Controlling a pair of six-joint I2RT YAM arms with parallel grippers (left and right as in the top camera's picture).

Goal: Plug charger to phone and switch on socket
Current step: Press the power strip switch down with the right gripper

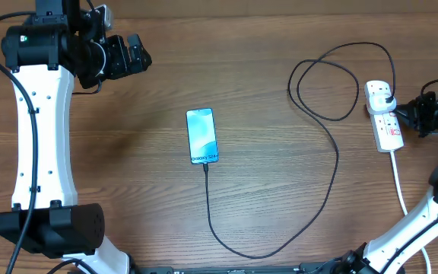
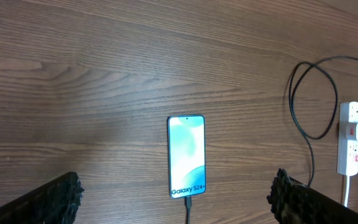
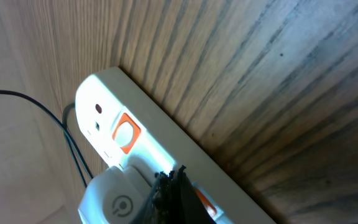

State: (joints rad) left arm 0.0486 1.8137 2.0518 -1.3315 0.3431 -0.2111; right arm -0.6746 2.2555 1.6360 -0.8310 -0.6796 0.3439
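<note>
right jaws together, touching socket, left jaws spread wide, empty

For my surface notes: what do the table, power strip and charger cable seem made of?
Table: wood or wood-look laminate, matte; grain streaks show. Power strip: smooth white plastic, slight sheen in the right wrist view. Charger cable: black, probably a rubbery plastic sheath; it lies in loose loops.

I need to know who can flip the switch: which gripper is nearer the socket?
Right. The right gripper is at the socket, fingertips over it; the left gripper hangs far away, beyond the phone.
</note>
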